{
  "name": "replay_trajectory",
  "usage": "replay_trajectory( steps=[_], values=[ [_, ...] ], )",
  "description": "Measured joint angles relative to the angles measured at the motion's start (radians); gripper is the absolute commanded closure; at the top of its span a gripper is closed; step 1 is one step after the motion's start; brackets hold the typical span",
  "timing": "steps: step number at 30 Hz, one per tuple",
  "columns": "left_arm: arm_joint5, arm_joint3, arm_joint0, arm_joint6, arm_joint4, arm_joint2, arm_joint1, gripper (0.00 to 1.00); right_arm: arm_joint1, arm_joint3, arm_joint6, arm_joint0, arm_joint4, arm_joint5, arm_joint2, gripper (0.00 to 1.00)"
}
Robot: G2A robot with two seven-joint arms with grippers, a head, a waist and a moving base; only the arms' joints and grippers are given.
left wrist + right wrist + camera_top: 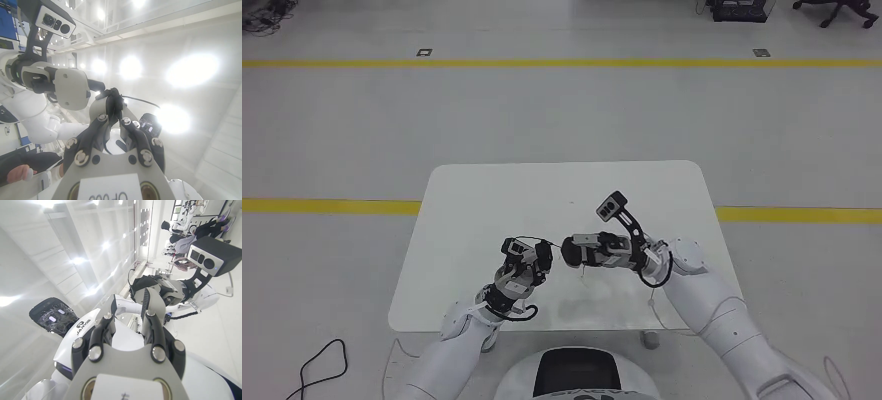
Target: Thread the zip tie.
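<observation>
Zip tie [114,94] is pinched in the closed left hand [113,103], above the counter's [472,200] near middle. The right hand [130,301], partly open and empty, sits just right of it.

White arm shells [712,300] — grey-black right hand [129,302], silver screws [96,351]

Black zip tie [147,102]; white table [492,200] (grey floor [562,120], yellow lines [332,206]).
</observation>
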Motion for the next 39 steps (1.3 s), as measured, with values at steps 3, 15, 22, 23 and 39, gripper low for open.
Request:
replay_trajectory(
  steps=[3,15,22,23,39],
  values=[
    [0.0,0.0,0.0,0.0,0.0,0.0,0.0,1.0,-0.002,0.007,0.003,0.008,0.002,0.002,-0.005,0.76],
    [0.0,0.0,0.0,0.0,0.0,0.0,0.0,1.0,-0.011,0.02,0.011,0.027,0.003,0.007,-0.027,0.79],
    [0.0,0.0,0.0,0.0,0.0,0.0,0.0,1.0,-0.017,0.031,0.009,0.041,0.003,0.008,-0.039,0.88],
    [0.0,0.0,0.0,0.0,0.0,0.0,0.0,1.0,-0.018,0.033,0.009,0.043,0.003,0.009,-0.041,0.88],
    [0.0,0.0,0.0,0.0,0.0,0.0,0.0,1.0,-0.03,0.053,0.01,0.069,0.003,0.01,-0.057,0.93]
  ],
)
